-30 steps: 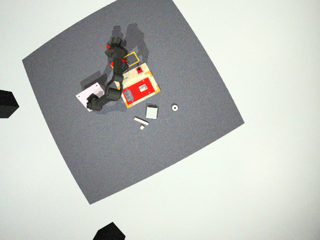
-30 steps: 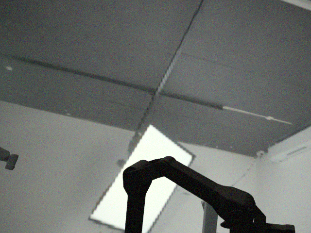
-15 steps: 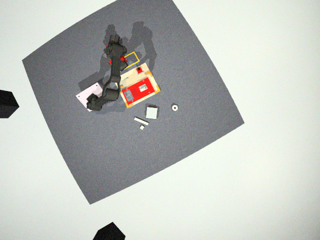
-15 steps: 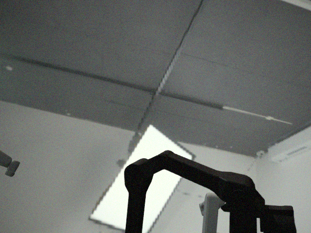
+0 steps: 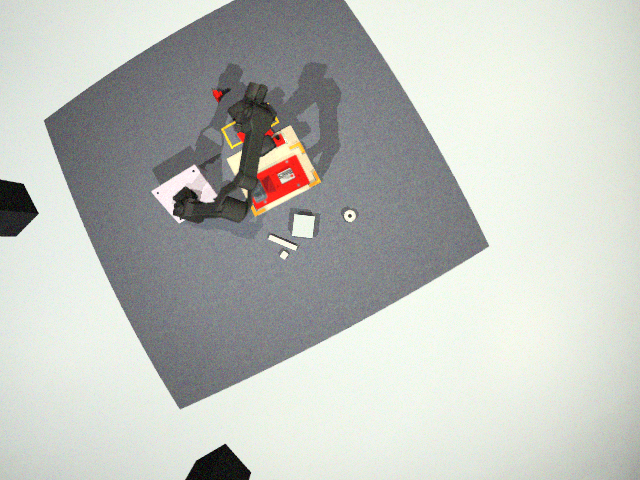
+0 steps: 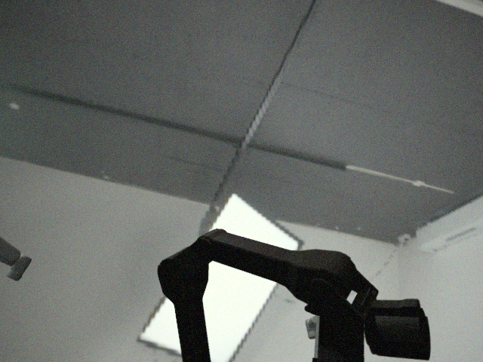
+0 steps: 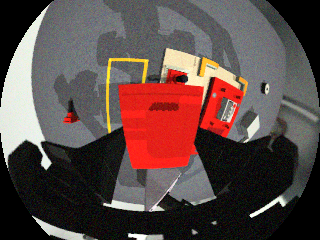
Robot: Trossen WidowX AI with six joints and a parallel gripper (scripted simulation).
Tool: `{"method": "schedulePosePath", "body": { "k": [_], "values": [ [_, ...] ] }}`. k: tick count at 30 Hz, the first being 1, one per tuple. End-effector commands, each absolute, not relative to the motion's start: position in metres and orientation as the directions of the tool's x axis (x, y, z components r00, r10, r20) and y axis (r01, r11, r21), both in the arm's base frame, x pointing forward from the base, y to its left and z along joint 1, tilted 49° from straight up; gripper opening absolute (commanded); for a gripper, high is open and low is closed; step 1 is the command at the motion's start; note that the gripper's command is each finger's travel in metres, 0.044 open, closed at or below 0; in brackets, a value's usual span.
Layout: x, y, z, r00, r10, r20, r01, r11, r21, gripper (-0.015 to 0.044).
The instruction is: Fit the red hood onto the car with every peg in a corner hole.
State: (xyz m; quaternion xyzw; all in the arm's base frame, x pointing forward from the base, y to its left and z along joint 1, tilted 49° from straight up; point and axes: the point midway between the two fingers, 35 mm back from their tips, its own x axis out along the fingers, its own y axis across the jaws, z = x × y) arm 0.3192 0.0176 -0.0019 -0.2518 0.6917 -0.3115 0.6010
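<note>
The red hood (image 7: pixel 160 125) (image 5: pixel 240 136) is between the fingers of my gripper (image 7: pixel 160 130), which is shut on it from both sides. It is up off the table, beside the jig; the arm hides much of it in the top view. The red chassis deck (image 5: pixel 273 198) (image 7: pixel 214 119) sits in the cream jig (image 5: pixel 236 161) (image 7: pixel 172 59) between orange corner brackets. Its silvery engine block (image 5: pixel 285 176) (image 7: pixel 228 110) stands on the deck. The pegs are too small to make out clearly. The exterior view shows only arm parts against the ceiling, with no hood or chassis.
A yellow outline (image 5: pixel 226 137) (image 7: pixel 108 95) lies beside the jig. A red block with a black knob (image 5: pixel 279 138) (image 7: pixel 177 76) is on the cream board; another red piece (image 5: pixel 217 95) (image 7: pixel 71 118) stands farther off. A pale block (image 5: pixel 303 225), bar (image 5: pixel 282 241) and ring (image 5: pixel 349 215) lie beyond the jig.
</note>
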Motion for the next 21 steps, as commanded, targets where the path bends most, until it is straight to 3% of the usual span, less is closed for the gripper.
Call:
{"method": "schedulePosePath", "body": {
  "k": [1,21],
  "values": [
    [0.327,-0.003,0.027,-0.136,-0.723,-0.677,0.063,0.676,-0.734,0.0],
    [0.317,-0.085,0.118,-0.143,-0.743,-0.654,0.186,0.629,-0.755,0.0]
  ]
}}
